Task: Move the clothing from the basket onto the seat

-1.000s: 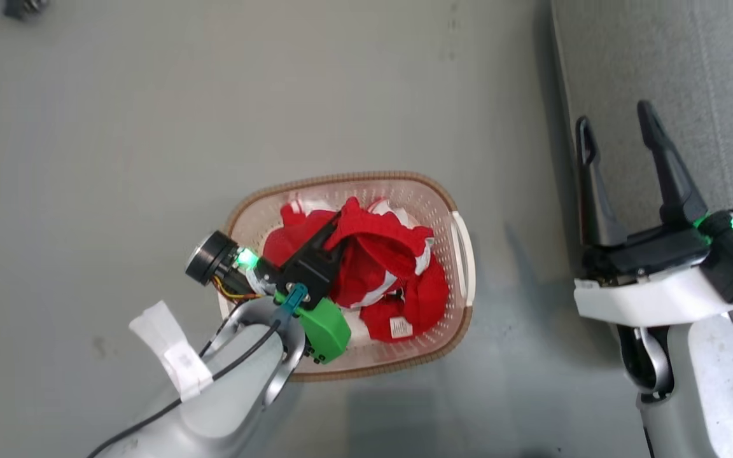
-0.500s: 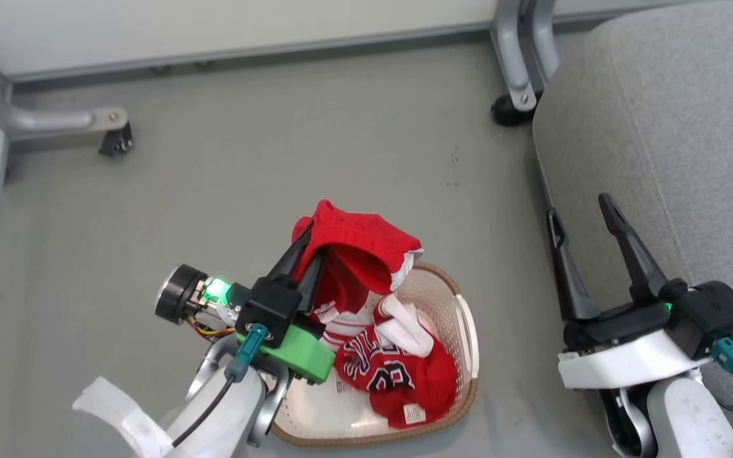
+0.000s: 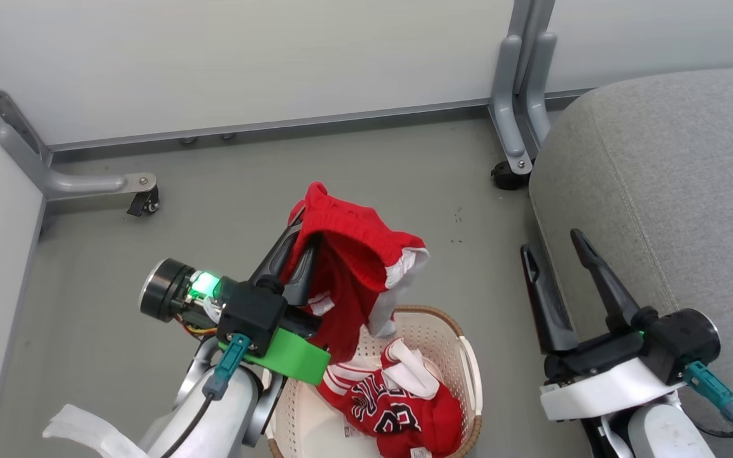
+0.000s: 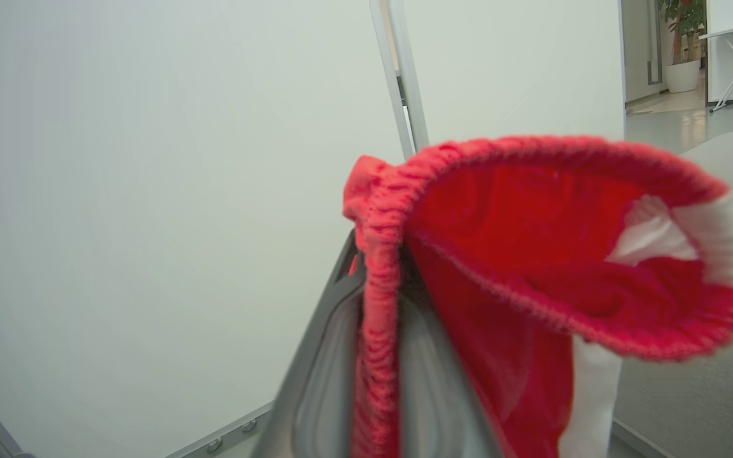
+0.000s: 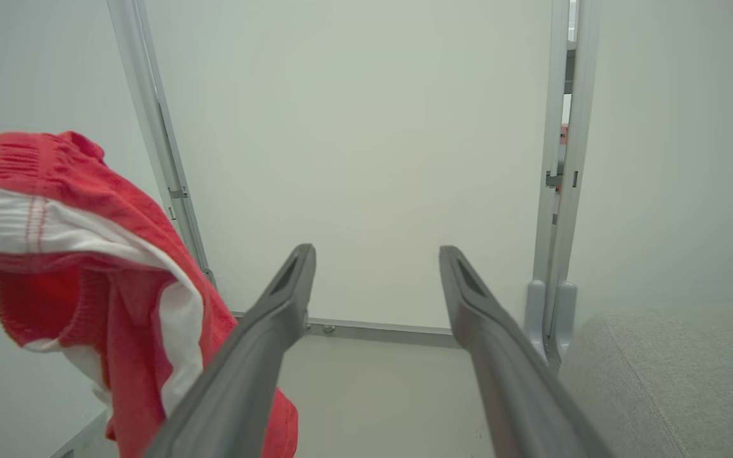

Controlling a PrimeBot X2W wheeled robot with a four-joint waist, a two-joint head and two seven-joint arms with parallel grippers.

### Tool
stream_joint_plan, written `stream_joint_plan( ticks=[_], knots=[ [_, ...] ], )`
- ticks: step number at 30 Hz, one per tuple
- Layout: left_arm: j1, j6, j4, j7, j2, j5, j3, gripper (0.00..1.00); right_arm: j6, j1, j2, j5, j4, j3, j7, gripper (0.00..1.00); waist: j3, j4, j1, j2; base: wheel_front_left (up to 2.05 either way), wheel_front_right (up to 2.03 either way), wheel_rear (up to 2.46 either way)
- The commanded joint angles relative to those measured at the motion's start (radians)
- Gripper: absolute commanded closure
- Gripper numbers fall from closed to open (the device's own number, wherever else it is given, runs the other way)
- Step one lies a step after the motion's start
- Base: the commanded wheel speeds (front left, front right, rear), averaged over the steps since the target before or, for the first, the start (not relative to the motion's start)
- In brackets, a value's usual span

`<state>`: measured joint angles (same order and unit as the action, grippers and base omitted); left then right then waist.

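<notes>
My left gripper is shut on the waistband of red shorts with white trim, and holds them up above the cream basket. The shorts hang down toward the basket. In the left wrist view the shorts drape over my gripper, the waistband pinched between its fingers. A red jersey with black-and-white letters lies in the basket. The grey seat is at the right. My right gripper stands open and empty at the seat's left edge; its wrist view shows it spread wide, shorts to its left.
White partition panels stand behind on grey metal legs with castors, one at the left and one close to the seat's far corner. Grey floor lies between basket and panels. The seat shows at the right wrist view's lower right.
The head camera has tilted up, bringing in the panels and seat. My left gripper has lifted the shorts out of the basket, uncovering the jersey. The right gripper stays open.
</notes>
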<state>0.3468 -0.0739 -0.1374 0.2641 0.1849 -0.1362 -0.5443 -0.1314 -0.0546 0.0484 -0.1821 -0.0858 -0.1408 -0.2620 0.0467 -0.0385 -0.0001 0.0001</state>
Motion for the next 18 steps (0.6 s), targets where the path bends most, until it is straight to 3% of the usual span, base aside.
stream_joint_plan(
  ticks=[1, 18],
  knots=[
    [0.003, 0.008, 0.005, 0.0, -0.002, 0.006, 0.009, 1.0, 0.001, 0.005, 0.004, 0.007, -0.001, -0.012, -0.005, 0.0, 0.005, 0.004, 0.0001, -0.0001, 0.0, 0.0, 0.0],
    [0.077, 0.097, 0.035, 0.001, -0.052, 0.038, -0.022, 1.0, 0.001, -0.065, 0.004, 0.001, 0.067, -0.187, -0.005, 0.0, 0.064, 0.029, 0.0001, -0.0001, 0.0, 0.0, 0.0]
  ],
)
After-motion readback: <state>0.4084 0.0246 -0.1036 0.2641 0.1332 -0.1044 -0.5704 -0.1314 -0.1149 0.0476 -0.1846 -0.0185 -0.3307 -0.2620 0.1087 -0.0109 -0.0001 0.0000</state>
